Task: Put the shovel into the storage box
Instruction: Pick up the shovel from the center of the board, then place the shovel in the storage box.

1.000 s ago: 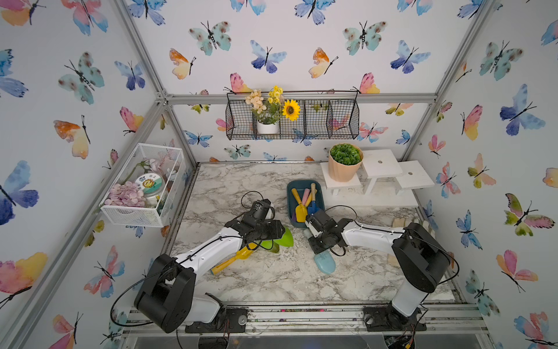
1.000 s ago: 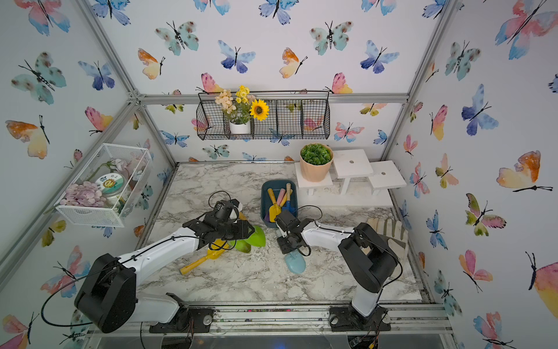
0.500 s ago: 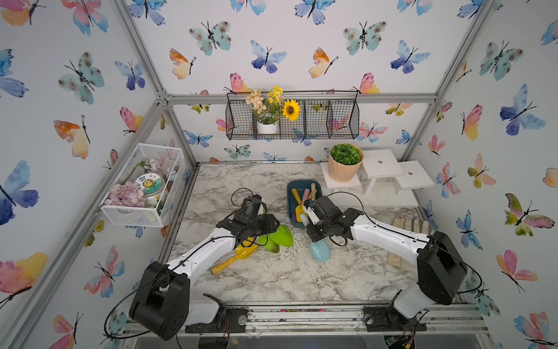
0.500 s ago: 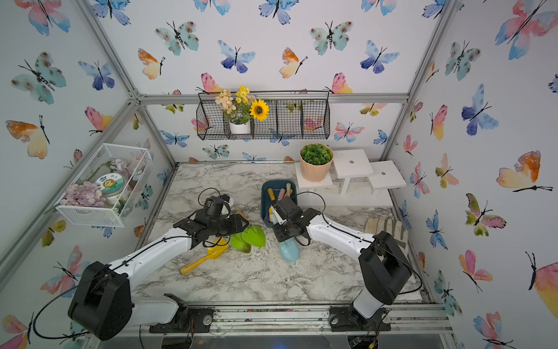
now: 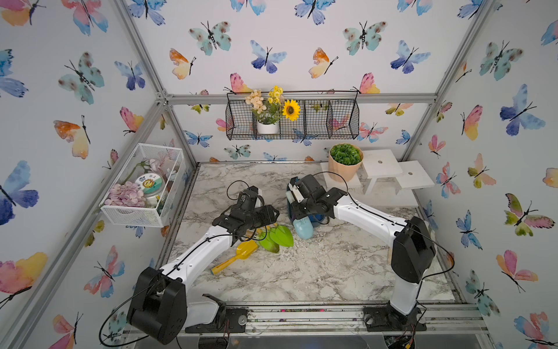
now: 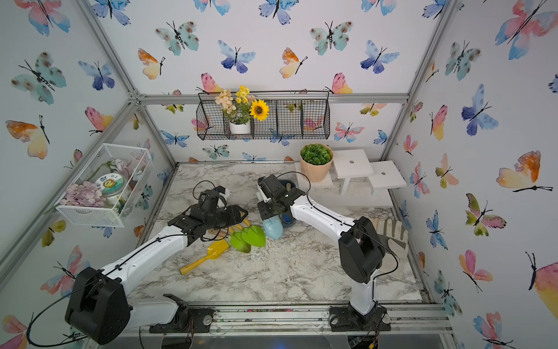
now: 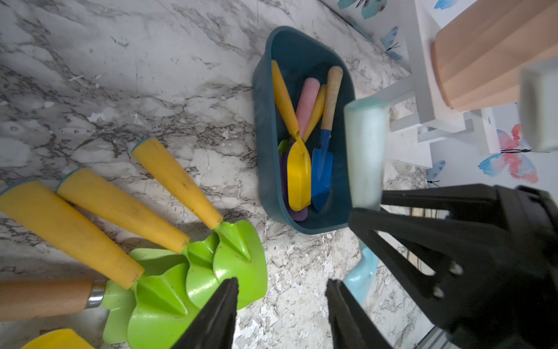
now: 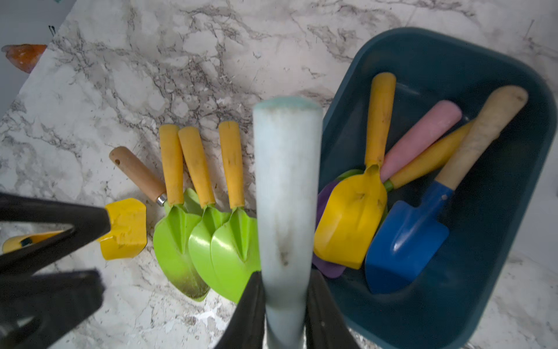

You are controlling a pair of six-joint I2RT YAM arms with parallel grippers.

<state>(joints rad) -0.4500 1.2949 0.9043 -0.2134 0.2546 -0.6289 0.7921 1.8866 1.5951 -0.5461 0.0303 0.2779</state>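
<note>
One pale blue shovel (image 8: 287, 181) sits clamped in the right gripper (image 8: 285, 276) — storage box (image 8: 495, 266) just beside it; left gripper (image 7: 282, 284) gapes, empty.

Toward the back of the marble-patterned tabletop (image 5: 302, 272), dark teal rectangular plastic storage box (image 8: 422, 51), with toy garden tools (image 8: 404, 238) heaped inside. At its front left corner, pale blue plastic shovel (image 8: 287, 181), up on end. Further left, three green-bladed yellow-handled trowels (image 8: 211, 238) side by side. Behind the box to the right, white stepped stand (image 5: 374, 167).
</note>
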